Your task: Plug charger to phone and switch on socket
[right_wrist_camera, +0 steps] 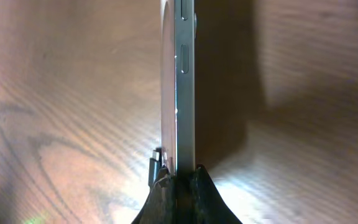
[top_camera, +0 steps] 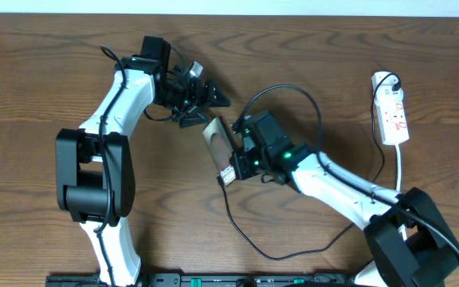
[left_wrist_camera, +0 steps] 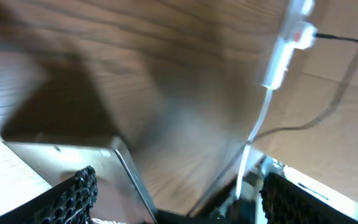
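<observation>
**Phone gripped in the air, left fingers spread wide**

On the left of the wooden table (top_camera: 38,64), the left gripper (top_camera: 208,105) points toward the middle. Its fingers stand wide apart with nothing between them, near the phone's far end but not touching it.

Just right of it, the phone (top_camera: 216,142) is held tilted in the air over the table's middle. The right gripper (right_wrist_camera: 184,194) is closed tight on the phone's near end, one finger on each flat face. In the right wrist view a small dark piece (right_wrist_camera: 157,169) sits against the phone just above the fingers; what it is cannot be told.

The charger cable (top_camera: 293,253) loops across the table beneath and behind the right arm.

Far right lies the power strip (top_camera: 394,118), well apart from both grippers, with a black plug (top_camera: 390,80) at its far end and a white cord (top_camera: 399,163) leaving its near end.
</observation>
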`<state>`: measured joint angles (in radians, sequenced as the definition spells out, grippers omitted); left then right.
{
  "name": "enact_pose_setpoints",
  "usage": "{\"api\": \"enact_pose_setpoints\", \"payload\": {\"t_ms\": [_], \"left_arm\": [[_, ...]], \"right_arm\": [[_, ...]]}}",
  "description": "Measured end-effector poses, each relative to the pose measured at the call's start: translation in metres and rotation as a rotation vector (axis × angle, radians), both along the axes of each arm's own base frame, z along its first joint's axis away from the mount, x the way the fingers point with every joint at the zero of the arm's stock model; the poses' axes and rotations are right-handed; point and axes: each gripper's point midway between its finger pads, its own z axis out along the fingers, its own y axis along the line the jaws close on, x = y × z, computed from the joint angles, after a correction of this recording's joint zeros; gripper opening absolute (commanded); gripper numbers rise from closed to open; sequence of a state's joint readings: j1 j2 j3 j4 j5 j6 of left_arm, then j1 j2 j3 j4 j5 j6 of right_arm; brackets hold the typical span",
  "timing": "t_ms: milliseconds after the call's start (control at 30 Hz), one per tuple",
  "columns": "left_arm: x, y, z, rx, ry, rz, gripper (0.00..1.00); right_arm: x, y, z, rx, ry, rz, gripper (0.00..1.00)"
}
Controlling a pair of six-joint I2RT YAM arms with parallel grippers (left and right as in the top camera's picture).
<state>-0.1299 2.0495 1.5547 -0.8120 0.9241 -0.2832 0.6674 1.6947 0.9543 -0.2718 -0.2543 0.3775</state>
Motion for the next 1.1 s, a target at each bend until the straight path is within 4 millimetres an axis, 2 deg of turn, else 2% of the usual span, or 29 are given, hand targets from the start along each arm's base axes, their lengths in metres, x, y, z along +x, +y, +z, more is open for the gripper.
{"api": "enact_pose_setpoints", "payload": {"t_ms": [300,367,567,800,1100], "left_arm": [[-0.004,0.040,-0.034,0.291,0.035,0.046,0.84],[-0.007,0.053,-0.042,0.376,0.047,0.056,0.80],[-0.017,0.079,-0.054,0.539,0.102,0.081,0.77],[-0.018,0.086,-0.057,0.589,0.102,0.088,0.77],[-0.019,0.088,-0.059,0.604,0.105,0.087,0.78]], "right_arm": [[-0.012,0.014,0.000,-0.037,-0.035,0.039,0.01],[-0.013,0.015,0.000,-0.044,-0.043,0.041,0.01],[-0.013,0.015,0.001,-0.059,-0.053,0.039,0.01],[-0.020,0.015,0.003,-0.115,-0.048,0.054,0.01],[-0.044,0.027,0.006,-0.194,-0.068,0.139,0.01]]}}
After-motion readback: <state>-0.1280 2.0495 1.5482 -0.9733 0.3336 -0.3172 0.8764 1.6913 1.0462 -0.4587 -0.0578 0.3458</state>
